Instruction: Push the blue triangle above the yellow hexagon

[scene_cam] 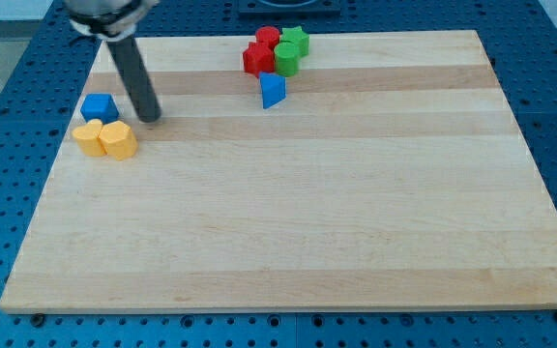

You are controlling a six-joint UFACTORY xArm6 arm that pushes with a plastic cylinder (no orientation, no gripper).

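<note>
Camera view: my tip (pixel 151 118) stands near the bench's (pixel 356 242) left edge, beside the yellow hexagon (pixel 119 140). No pincer is fitted, so nothing is gripped. The blue triangle (pixel 272 90) lies well apart toward the top edge, probably calling for approach from its far side.

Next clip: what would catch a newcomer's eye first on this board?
The dark rod dominates the view's upper left, my tip resting just right of a blue cube and above two touching yellow blocks, one of them hexagonal. At the view's top centre, red blocks and green blocks huddle together, with the blue triangle apart just below them.
</note>
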